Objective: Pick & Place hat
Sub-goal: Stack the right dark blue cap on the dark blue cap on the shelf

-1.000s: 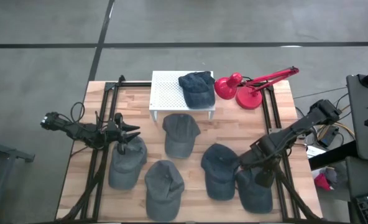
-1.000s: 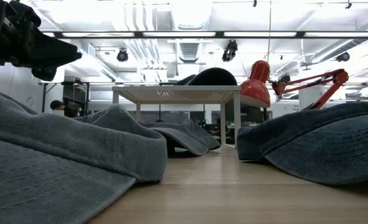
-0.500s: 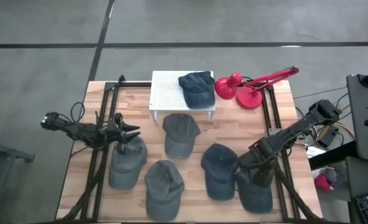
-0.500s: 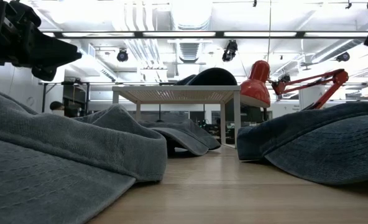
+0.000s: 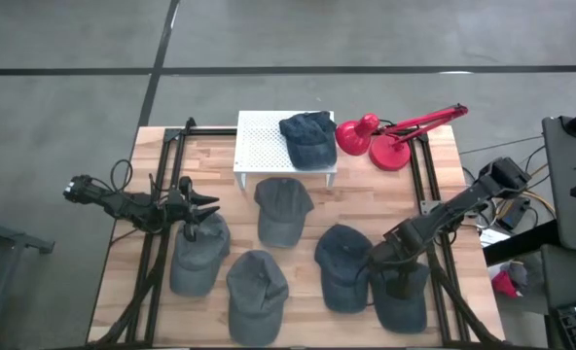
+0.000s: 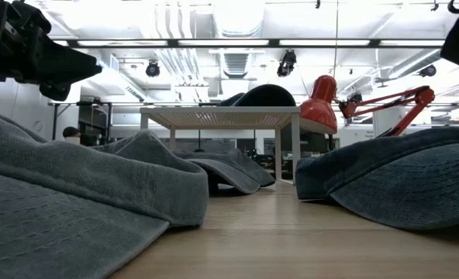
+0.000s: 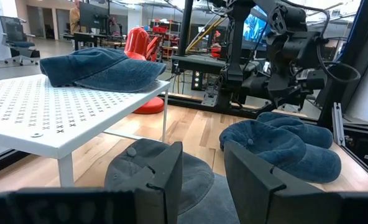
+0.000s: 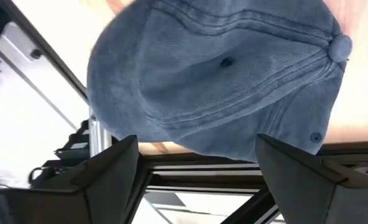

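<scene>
Several denim caps lie crown-up on the wooden table. A dark blue cap (image 5: 307,136) sits on the white perforated stand (image 5: 269,141). Three grey caps (image 5: 283,209) (image 5: 198,255) (image 5: 257,290) and two blue caps (image 5: 344,262) (image 5: 403,299) rest on the tabletop. My right gripper (image 5: 390,272) hangs open just above the near-right blue cap (image 8: 221,81), with its fingers spread above the crown. My left gripper (image 5: 208,206) is open and level, over the far end of the left grey cap; in its wrist view the gripper (image 7: 202,180) points over the middle grey cap.
A red desk lamp (image 5: 385,136) stands at the far right, beside the stand. Black frame rails (image 5: 157,243) (image 5: 434,224) run along both sides of the table. Bare wood shows between the stand and the left rail (image 5: 210,156) and along the near edge.
My right gripper has moved a little toward the table's left and near edge and down, closer over the near-right blue cap; it shows lower at the low view's top right corner. The caps have stayed where they were.
</scene>
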Controlling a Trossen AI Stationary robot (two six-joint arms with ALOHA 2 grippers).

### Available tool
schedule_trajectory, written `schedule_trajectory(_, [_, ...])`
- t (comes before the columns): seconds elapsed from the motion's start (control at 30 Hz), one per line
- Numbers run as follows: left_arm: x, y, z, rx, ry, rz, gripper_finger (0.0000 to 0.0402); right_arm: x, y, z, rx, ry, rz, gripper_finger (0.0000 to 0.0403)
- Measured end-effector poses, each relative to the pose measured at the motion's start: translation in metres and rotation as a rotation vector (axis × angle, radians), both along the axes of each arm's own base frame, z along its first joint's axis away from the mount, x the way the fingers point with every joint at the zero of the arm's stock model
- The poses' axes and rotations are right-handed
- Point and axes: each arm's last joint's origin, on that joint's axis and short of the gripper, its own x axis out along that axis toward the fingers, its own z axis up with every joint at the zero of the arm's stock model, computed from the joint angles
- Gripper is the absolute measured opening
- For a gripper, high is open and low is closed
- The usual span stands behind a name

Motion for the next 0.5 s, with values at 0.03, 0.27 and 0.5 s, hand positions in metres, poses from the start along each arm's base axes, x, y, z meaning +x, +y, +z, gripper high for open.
schedule_trajectory(0.03, [0.000,0.000,0.000,0.000,0.000,0.000,0.0122,0.001,0.001,-0.002,-0.004,0.006,0.006,0.0326])
schedule_trajectory(0.27, [0.000,0.000,0.000,0.000,0.000,0.000,0.0122,0.004,0.011,-0.017,-0.027,0.044,0.051,0.0337])
schedule_trajectory(0.5, [0.000,0.000,0.000,0.000,-0.001,0.000,0.0122,0.006,0.020,-0.035,-0.067,0.084,0.097,0.0337])
